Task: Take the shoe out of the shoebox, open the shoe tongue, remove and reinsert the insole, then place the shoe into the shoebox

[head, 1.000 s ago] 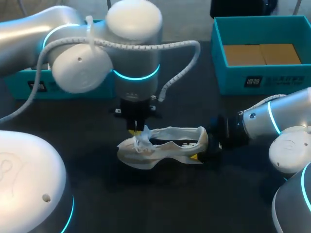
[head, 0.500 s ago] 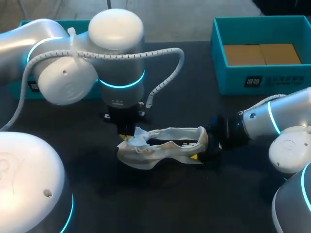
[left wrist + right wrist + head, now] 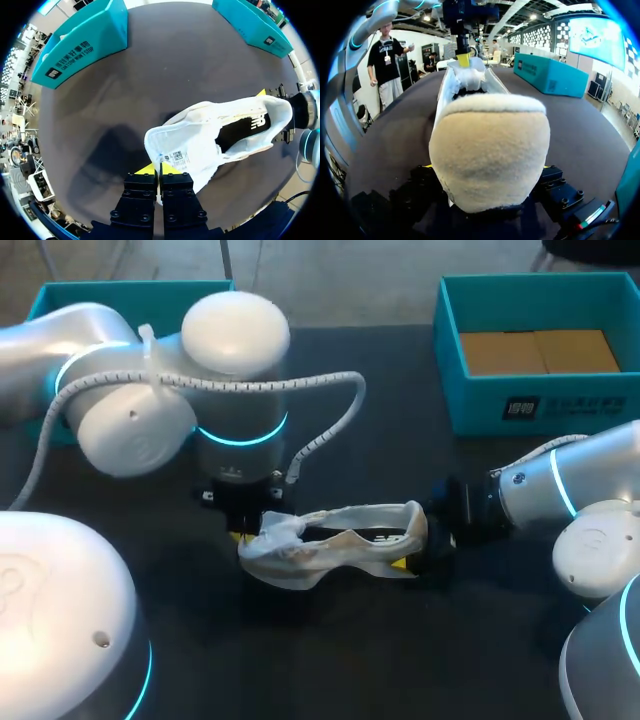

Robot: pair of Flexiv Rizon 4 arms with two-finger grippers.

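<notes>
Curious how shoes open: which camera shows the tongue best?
Left wrist view: the tongue spreads wide, label showing, pinched in the left jaws. Head view shows it small, crumpled; right wrist view, only distant beyond the heel.

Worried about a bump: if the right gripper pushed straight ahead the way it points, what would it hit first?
The shoe: its heel sits clamped in the right gripper. Further along that line, probably the left gripper pinching the tongue.

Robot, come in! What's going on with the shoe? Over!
Left gripper shut on tongue. Right gripper shut on heel. The shoe lies on table, outside box. Nothing in the way.
</notes>
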